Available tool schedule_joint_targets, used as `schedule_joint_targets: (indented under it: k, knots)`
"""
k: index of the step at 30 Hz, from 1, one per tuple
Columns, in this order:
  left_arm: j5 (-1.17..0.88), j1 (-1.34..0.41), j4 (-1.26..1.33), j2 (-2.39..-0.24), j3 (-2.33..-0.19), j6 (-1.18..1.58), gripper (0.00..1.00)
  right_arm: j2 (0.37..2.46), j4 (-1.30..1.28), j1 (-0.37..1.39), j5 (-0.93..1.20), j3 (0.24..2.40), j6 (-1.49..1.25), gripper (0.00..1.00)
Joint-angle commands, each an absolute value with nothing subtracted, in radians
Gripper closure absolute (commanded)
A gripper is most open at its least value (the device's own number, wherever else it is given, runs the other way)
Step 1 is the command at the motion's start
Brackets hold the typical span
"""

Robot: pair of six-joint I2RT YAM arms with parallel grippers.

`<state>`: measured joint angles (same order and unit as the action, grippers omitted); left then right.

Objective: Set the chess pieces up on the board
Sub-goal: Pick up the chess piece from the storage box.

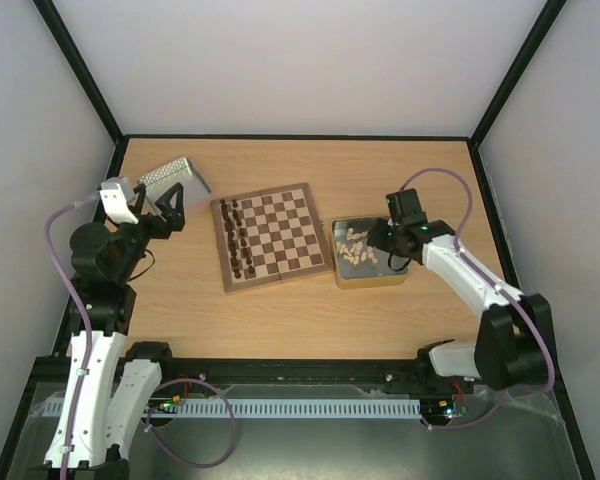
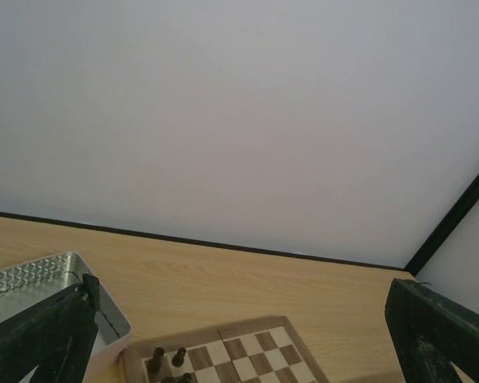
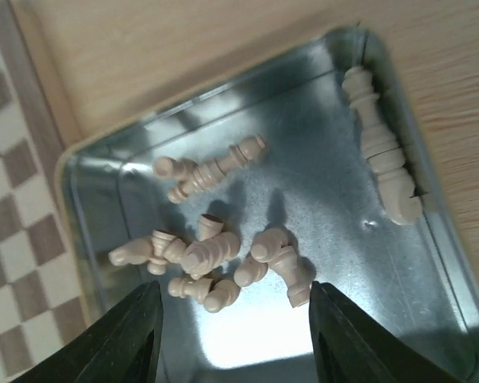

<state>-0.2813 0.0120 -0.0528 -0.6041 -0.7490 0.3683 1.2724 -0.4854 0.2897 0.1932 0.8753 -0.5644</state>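
Note:
The board [image 1: 270, 237] lies mid-table with dark brown pieces [image 1: 238, 240] standing along its left side. Several cream chess pieces [image 1: 357, 247] lie tumbled in a metal tin [image 1: 370, 280] just right of the board. My right gripper [image 1: 385, 245] hangs over that tin. In the right wrist view its jaws [image 3: 235, 319] stand apart just above a cluster of cream chess pieces [image 3: 207, 251], gripping none of them, and a taller cream piece [image 3: 379, 144] lies by the tin's wall. My left gripper [image 1: 170, 215] is open and empty, raised left of the board [image 2: 239, 355].
A second, empty metal tin [image 1: 175, 180] sits at the back left, close behind my left gripper [image 2: 247, 351], and it also shows in the left wrist view [image 2: 32, 275]. Black frame rails and white walls bound the table.

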Motion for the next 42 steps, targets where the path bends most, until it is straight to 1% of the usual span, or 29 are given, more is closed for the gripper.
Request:
schedule_joint_targets:
  k: [1,6,7,10,16,20,22,26,28,35,42]
  knots:
    - [-0.228,0.007,0.014,-0.596,-0.706,0.326,0.00,1.390,-0.466,0.354,0.115,0.919,-0.555,0.49]
    - [-0.194,-0.016,0.017,-0.579,-0.674,0.317,0.00,1.505,-0.454,0.406,0.068,0.964,-0.549,0.50]
    - [-0.193,-0.020,0.018,-0.578,-0.669,0.310,0.00,1.522,-0.454,0.414,0.055,0.977,-0.547,0.51]
    - [-0.170,-0.034,0.008,-0.573,-0.672,0.296,0.00,1.570,-0.455,0.424,0.046,1.010,-0.543,0.59]
    - [-0.139,-0.050,-0.002,-0.556,-0.670,0.281,0.00,1.632,-0.477,0.441,0.008,1.050,-0.542,0.70]
    - [-0.127,-0.057,-0.006,-0.549,-0.670,0.276,0.00,1.669,-0.497,0.450,0.017,1.060,-0.527,0.72]
    - [-0.124,-0.059,-0.007,-0.548,-0.669,0.275,0.00,1.678,-0.498,0.454,0.012,1.060,-0.526,0.78]
    - [-0.121,-0.066,-0.008,-0.545,-0.669,0.273,0.00,1.671,-0.504,0.460,-0.024,1.068,-0.537,0.94]
    - [-0.120,-0.068,-0.009,-0.543,-0.669,0.273,0.00,1.654,-0.512,0.463,-0.052,1.074,-0.544,0.98]
    - [-0.108,-0.071,-0.010,-0.537,-0.669,0.276,0.00,1.566,-0.569,0.465,-0.126,1.116,-0.554,0.98]
    - [-0.095,-0.072,-0.014,-0.532,-0.669,0.278,0.00,1.503,-0.600,0.475,-0.093,1.185,-0.557,0.98]
